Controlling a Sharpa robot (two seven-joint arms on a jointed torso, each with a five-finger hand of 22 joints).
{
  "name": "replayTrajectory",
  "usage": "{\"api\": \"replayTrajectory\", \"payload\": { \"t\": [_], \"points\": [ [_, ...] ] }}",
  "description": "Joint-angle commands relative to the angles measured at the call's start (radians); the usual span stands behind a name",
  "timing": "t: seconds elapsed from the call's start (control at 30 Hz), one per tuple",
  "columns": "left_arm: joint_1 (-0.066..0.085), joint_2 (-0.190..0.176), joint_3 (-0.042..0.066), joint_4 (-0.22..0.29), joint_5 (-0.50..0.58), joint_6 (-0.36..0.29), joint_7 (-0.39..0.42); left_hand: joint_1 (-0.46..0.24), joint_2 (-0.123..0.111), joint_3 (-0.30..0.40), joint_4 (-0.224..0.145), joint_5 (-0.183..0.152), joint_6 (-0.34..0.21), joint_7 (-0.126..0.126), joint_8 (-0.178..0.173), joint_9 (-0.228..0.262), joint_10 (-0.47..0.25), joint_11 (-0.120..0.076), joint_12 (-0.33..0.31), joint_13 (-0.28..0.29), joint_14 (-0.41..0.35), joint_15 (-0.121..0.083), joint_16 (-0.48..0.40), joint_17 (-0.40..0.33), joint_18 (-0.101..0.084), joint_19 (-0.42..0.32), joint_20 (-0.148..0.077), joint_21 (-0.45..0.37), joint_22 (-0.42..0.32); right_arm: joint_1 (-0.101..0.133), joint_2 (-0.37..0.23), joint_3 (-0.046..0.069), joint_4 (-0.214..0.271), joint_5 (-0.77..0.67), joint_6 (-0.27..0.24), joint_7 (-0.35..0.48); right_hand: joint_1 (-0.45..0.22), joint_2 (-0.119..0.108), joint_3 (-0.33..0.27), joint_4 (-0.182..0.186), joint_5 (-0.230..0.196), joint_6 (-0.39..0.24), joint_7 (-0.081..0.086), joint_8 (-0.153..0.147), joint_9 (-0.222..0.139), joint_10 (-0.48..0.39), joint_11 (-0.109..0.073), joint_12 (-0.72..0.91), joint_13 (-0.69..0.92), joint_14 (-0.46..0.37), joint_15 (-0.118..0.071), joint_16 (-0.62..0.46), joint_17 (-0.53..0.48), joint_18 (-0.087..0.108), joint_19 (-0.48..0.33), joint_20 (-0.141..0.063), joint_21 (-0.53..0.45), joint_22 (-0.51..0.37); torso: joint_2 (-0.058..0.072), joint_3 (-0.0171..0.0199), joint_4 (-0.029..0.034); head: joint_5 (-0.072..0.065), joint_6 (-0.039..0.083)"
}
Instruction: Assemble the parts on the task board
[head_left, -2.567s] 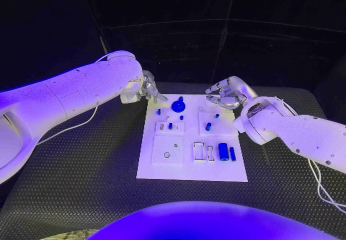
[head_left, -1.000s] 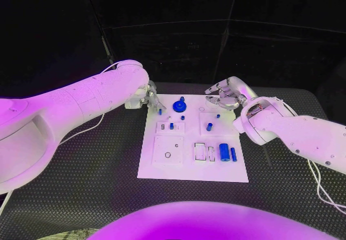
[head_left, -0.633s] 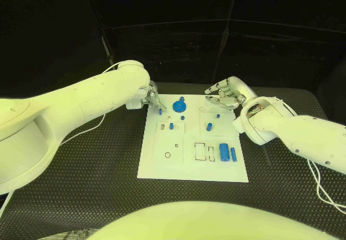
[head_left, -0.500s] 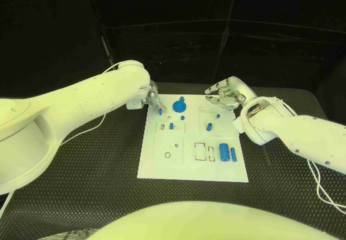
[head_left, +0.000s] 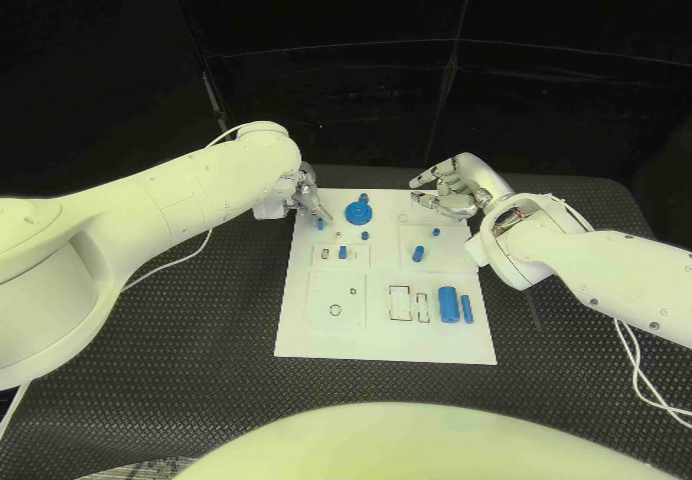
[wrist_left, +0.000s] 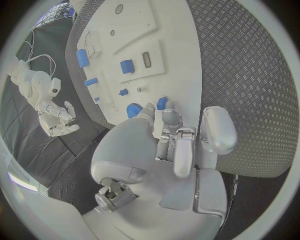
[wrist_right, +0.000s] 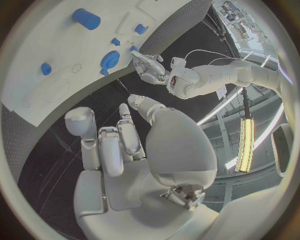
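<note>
Silver left hand (head_left: 299, 193) has crept onto the task board's (head_left: 384, 345) far-left corner, fingers curled near a small blue part (head_left: 319, 224), grip unclear; right hand (head_left: 450, 190) holds nothing.

pretty dark room, black panelled walls (head_left: 476, 90) behind, black surface (head_left: 173, 380) with a bumpy diamond-plate texture, long bright strip light (wrist_right: 244, 142) overhead, metal frame bars (wrist_right: 228, 112) near it

The left hand (wrist_left: 172, 145) reaches over the board (wrist_left: 169, 60) edge, fingertips (wrist_left: 164, 116) at a small blue part (wrist_left: 162, 103), perhaps touching it. Beyond them lie more blue parts (wrist_left: 127, 66).
</note>
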Motion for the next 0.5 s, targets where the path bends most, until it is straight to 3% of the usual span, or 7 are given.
{"api": "replayTrajectory", "payload": {
  "t": [0.03,0.2,0.5],
  "points": [
    [0.001,0.001,0.001,-0.001,0.005,-0.008,0.004,0.038,0.017,0.015,-0.024,0.004,0.006,-0.003,0.004,-0.003,0.004,-0.004,-0.001,-0.002,0.102,-0.007,0.006,0.263,0.001,0.011,-0.005,0.003,0.159,0.002,0.001,0.001,0.001,0.002,0.003,0.009,0.009,0.001,-0.006,0.000,0.005,-0.009,0.001,0.005,-0.001,-0.003,-0.001,-0.001,0.001,0.080,-0.001,-0.005,0.159,0.009,-0.007,0.000,-0.003,0.000,0.000,0.0000,0.0003,0.000,0.000],
    [0.001,0.001,0.001,-0.001,0.005,-0.021,0.005,0.097,0.051,0.059,-0.063,0.006,0.001,-0.006,0.002,-0.007,0.002,-0.007,-0.007,-0.007,0.102,-0.010,0.006,0.263,0.001,0.011,-0.008,0.004,0.160,0.002,0.001,0.001,0.001,0.003,0.004,0.009,0.009,0.001,-0.006,0.000,0.005,-0.009,0.001,0.005,-0.001,-0.003,-0.001,-0.001,0.001,0.080,-0.001,-0.005,0.159,0.009,-0.007,0.000,-0.003,0.000,0.000,-0.0002,0.0001,0.000,0.000],
    [0.001,0.001,0.001,-0.003,0.028,-0.021,0.005,0.123,0.072,0.102,-0.090,0.007,-0.002,-0.007,0.002,-0.011,0.002,-0.008,-0.012,-0.010,0.102,-0.010,0.006,0.263,0.001,0.012,-0.010,0.007,0.160,0.002,0.002,0.001,0.000,0.004,0.005,0.009,0.009,0.001,-0.006,0.000,0.005,-0.009,0.001,0.005,-0.001,-0.003,-0.001,-0.001,0.001,0.080,-0.001,-0.005,0.159,0.009,-0.007,0.000,-0.003,0.000,0.000,0.0003,0.0008,0.000,0.000]
  ]
}}
